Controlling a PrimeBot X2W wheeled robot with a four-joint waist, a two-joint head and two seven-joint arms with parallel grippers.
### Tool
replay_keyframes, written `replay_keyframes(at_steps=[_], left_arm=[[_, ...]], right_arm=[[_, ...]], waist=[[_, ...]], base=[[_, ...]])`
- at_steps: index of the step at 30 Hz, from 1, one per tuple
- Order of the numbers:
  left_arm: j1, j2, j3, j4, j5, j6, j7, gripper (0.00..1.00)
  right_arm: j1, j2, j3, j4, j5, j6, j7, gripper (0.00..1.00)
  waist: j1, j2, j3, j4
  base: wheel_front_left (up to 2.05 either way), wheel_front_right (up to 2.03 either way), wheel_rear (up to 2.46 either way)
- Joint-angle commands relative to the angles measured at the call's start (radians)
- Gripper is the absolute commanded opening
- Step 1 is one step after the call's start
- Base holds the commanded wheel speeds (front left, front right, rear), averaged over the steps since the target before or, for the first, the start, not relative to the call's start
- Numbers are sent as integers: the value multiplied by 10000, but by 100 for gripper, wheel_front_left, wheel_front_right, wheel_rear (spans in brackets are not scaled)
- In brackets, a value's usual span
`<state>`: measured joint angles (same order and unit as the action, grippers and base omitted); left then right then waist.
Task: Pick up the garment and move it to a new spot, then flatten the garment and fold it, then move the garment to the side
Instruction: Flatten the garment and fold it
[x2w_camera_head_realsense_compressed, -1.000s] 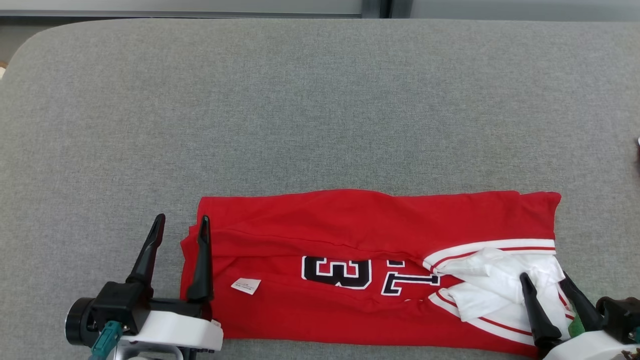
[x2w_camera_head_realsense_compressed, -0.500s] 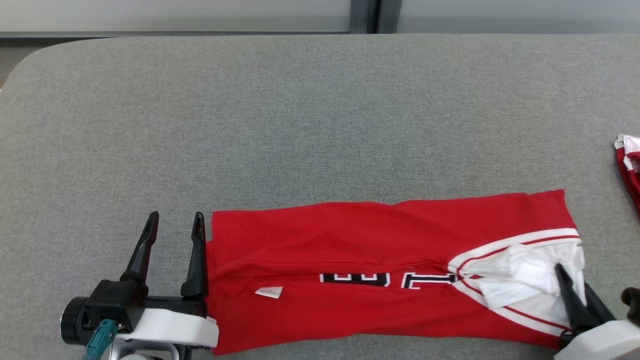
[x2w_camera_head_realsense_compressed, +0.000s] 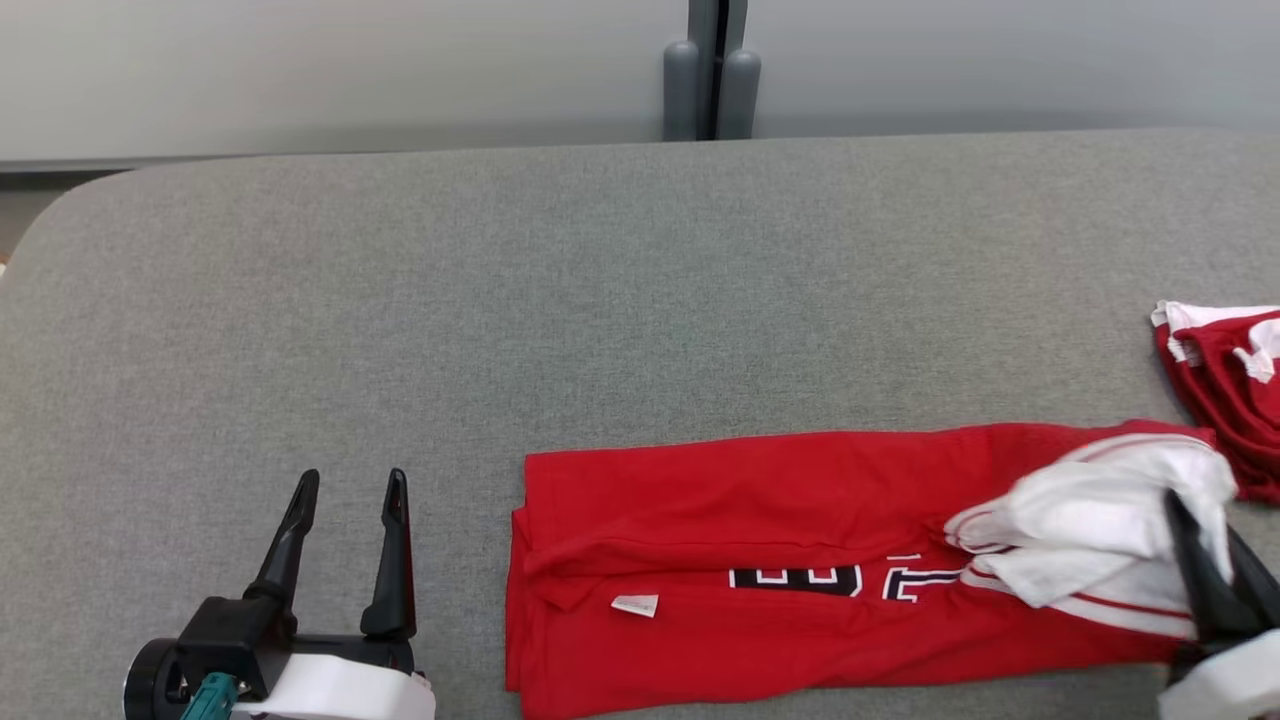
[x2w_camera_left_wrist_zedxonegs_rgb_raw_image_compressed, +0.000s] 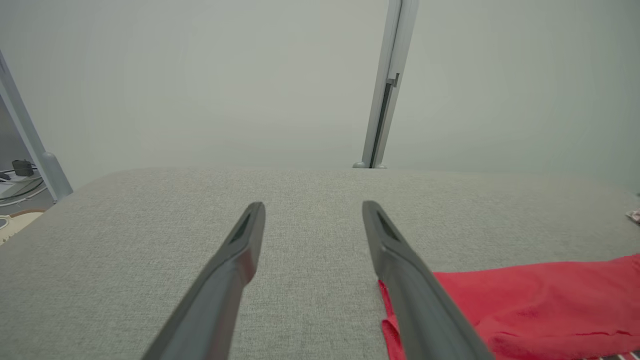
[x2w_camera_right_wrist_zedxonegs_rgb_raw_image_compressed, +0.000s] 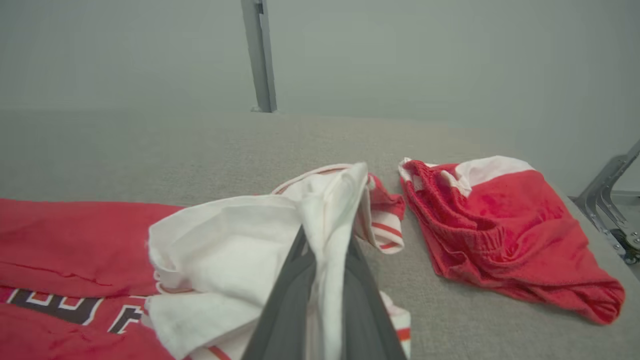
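Observation:
The garment (x2w_camera_head_realsense_compressed: 780, 540) is a red jersey with black-and-white numbers, lying as a long folded strip across the near part of the grey table (x2w_camera_head_realsense_compressed: 600, 300). Its white, red-striped end is bunched at the right. My right gripper (x2w_camera_head_realsense_compressed: 1195, 520) is shut on that white bunch, and in the right wrist view the cloth (x2w_camera_right_wrist_zedxonegs_rgb_raw_image_compressed: 225, 235) drapes over my closed right gripper (x2w_camera_right_wrist_zedxonegs_rgb_raw_image_compressed: 327, 240). My left gripper (x2w_camera_head_realsense_compressed: 353, 478) stands open at the lower left, a short way from the garment's left edge. In the left wrist view the left gripper (x2w_camera_left_wrist_zedxonegs_rgb_raw_image_compressed: 314, 206) holds nothing, with red cloth (x2w_camera_left_wrist_zedxonegs_rgb_raw_image_compressed: 540, 300) to its right.
A second red-and-white piece of clothing (x2w_camera_head_realsense_compressed: 1225, 385) lies crumpled at the table's right edge, close beside the held end (x2w_camera_right_wrist_zedxonegs_rgb_raw_image_compressed: 500, 235). A grey post (x2w_camera_head_realsense_compressed: 710, 85) and pale wall stand behind the table. The table's left corner is rounded.
My right gripper has shut on the white end and drawn the garment rightward, away from the left gripper. The head camera has tilted up, bringing the wall and the second piece into view.

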<state>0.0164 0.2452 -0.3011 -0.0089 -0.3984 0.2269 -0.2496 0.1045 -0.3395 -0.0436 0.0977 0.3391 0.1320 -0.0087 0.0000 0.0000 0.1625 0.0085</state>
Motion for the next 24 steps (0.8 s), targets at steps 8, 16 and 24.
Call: replay_keyframes(at_steps=[8,16,24], left_arm=[[121,92,-137,-98,-88,22,113,100],[-187,-39,-318,-95,-77,-72,112,100],[-594,-267,-454,147,-102,-226,2,100]], right_arm=[[-933,274,2724,-2648,-624,-25,1330,0],[-2114,1517,5635,-1520,-5,-23,1504,0],[-2877,2404,6593,628,544,-23,988,0]], waist=[[0,0,-426,28],[0,0,-125,591],[0,0,328,1121]], base=[[0,0,0],[0,0,0],[0,0,0]])
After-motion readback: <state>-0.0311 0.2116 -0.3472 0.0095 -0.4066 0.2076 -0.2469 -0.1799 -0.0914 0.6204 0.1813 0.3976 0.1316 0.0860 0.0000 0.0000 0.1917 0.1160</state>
